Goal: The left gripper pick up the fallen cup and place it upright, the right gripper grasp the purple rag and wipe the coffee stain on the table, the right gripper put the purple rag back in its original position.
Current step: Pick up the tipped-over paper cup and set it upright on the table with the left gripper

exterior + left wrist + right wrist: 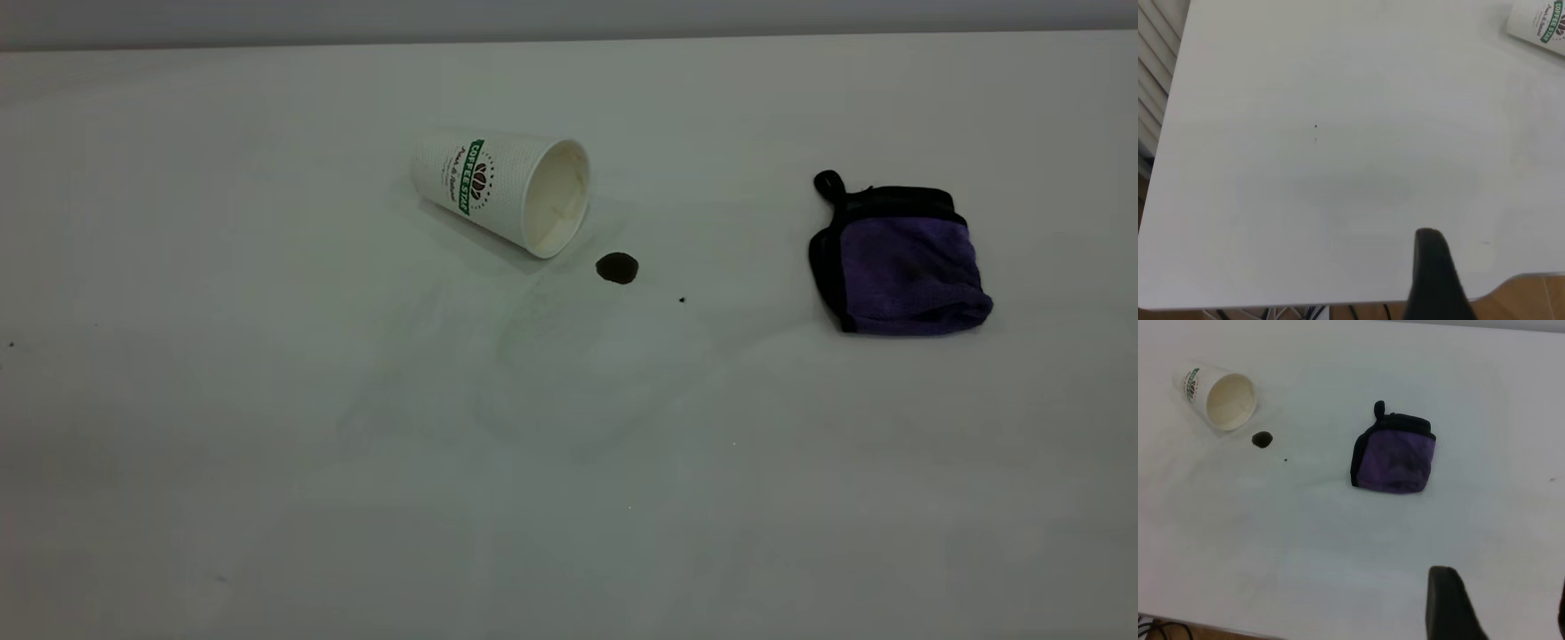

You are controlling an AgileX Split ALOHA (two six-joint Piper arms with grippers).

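The left pincer [1435,280] shows only one dark finger over the near table [1338,200] edge, so I cannot tell its opening; it holds nothing. The cup [502,188] lies well off, at the far corner of its wrist view. On its side, the cup's long axis runs across the table, mouth turned toward the rag [900,262], and it looks empty. The stain [616,268] sits just off its rim. The right pincer [1501,607] looks wide, hanging high above the table, bare.
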